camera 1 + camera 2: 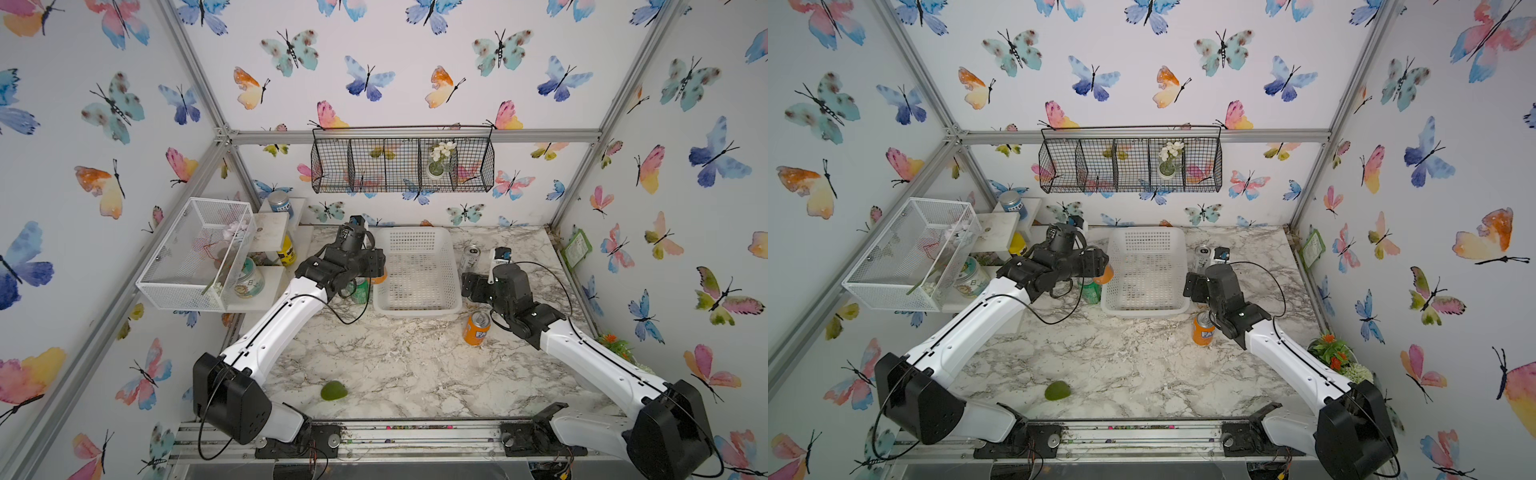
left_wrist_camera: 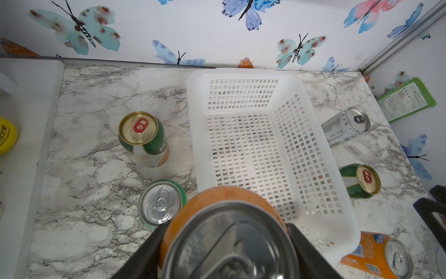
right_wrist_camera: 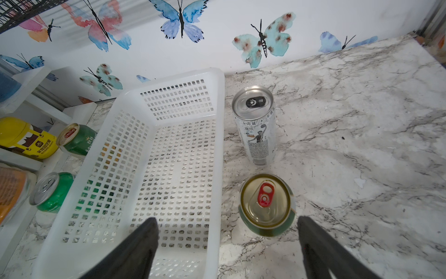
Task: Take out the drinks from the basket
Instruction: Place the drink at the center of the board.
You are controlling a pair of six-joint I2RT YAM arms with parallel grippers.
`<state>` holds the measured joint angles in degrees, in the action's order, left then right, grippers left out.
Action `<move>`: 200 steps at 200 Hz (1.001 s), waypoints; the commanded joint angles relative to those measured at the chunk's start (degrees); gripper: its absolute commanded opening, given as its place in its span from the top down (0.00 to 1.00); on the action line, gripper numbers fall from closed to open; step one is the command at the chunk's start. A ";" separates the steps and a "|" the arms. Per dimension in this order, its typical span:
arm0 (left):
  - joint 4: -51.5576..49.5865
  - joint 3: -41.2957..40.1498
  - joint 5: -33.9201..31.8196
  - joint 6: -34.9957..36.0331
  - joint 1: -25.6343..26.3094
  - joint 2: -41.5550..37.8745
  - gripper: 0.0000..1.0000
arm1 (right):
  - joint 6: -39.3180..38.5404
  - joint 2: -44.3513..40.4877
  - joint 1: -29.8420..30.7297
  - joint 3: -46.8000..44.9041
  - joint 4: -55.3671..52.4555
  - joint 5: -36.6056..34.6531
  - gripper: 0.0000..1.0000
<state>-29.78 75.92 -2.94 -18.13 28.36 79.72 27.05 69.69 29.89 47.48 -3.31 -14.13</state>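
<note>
The white basket (image 1: 417,308) sits in the middle of the marble tabletop (image 1: 395,357), toward the back wall, and it holds nothing: every drink is outside it. The left jaws are clamped on an orange can (image 2: 226,241), which fills the lower centre of the left wrist view; in both top views it peeks out at the basket's left rim, under the black wrist of the left arm (image 1: 286,316). I can't tell whether its base touches the tabletop. Just left of the basket a bright green can (image 1: 360,291) stands upright, and behind it, further toward the wall, stands a green-and-white can (image 2: 142,137) with a gold top. On the right of the basket a slim silver-white can (image 1: 470,257) stands upright near the back. The right jaws hang wide apart, holding nothing; in the right wrist view the second gold-topped can (image 3: 266,205) stands on the tabletop in the gap between them, just beside the basket's right wall. A second orange can (image 1: 477,328) stands at the lower right of the basket, close by the right arm (image 1: 582,353).
</note>
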 commanded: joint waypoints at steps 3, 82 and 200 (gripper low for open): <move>3.68 -4.22 -0.99 -0.41 0.03 -7.11 0.43 | 0.55 0.68 0.00 -0.73 1.80 -0.02 0.07; 3.59 -20.99 -3.17 -3.05 0.03 -17.91 0.44 | 0.50 0.45 -0.01 -0.86 2.17 -0.28 0.07; 12.62 -26.69 -3.10 -6.57 0.88 -6.23 0.45 | 0.28 -0.36 0.00 -1.52 2.43 -0.94 0.07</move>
<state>-23.55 48.21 -5.08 -23.83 28.56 71.83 27.38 69.97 29.89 46.50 -1.65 -14.13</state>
